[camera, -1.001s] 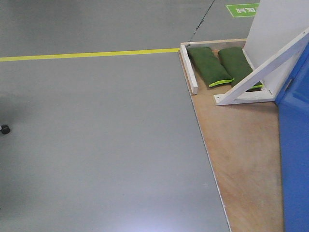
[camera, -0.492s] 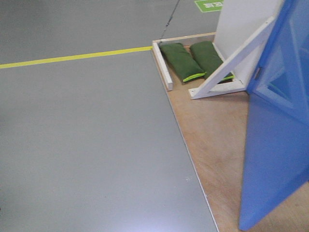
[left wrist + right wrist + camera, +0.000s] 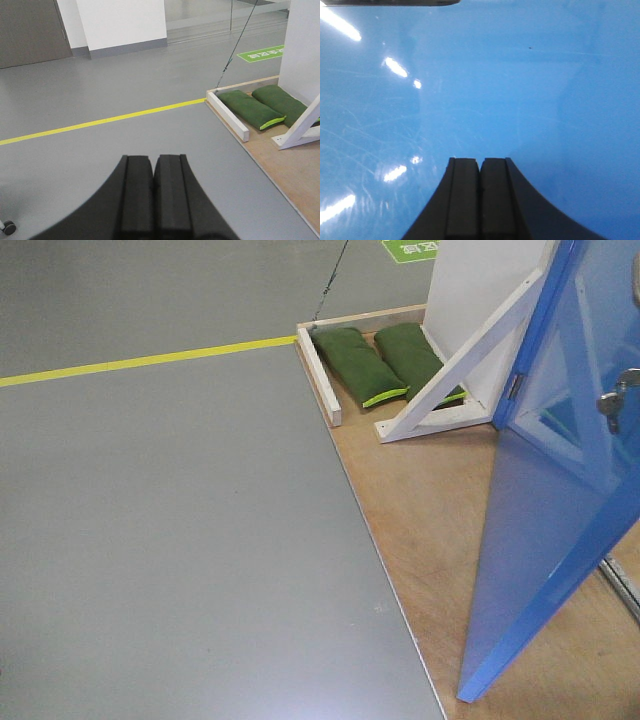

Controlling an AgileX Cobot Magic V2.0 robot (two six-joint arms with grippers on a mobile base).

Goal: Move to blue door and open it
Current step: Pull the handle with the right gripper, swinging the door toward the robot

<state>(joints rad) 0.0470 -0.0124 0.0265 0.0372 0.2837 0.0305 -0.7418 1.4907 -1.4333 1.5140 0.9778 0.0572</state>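
The blue door (image 3: 545, 520) stands at the right of the front view on a wooden platform (image 3: 430, 510), swung at an angle. Its silver lever handle (image 3: 618, 398) shows at the right edge, with a metal plate (image 3: 516, 386) on its far edge. My right gripper (image 3: 480, 161) is shut and empty, pointing close at the glossy blue door face (image 3: 480, 80), which fills the right wrist view. My left gripper (image 3: 153, 159) is shut and empty, held over the grey floor to the left of the platform.
White wooden braces (image 3: 455, 370) and a white wall panel (image 3: 480, 280) stand behind the door. Two green sandbags (image 3: 385, 362) lie on the platform's far end. A yellow floor line (image 3: 150, 360) crosses the grey floor. A dark cable (image 3: 235, 47) runs up from the platform corner.
The front view has shifted so the platform, sandbags and brace slid left. Much more of the blue door has come into view, now with its handle.
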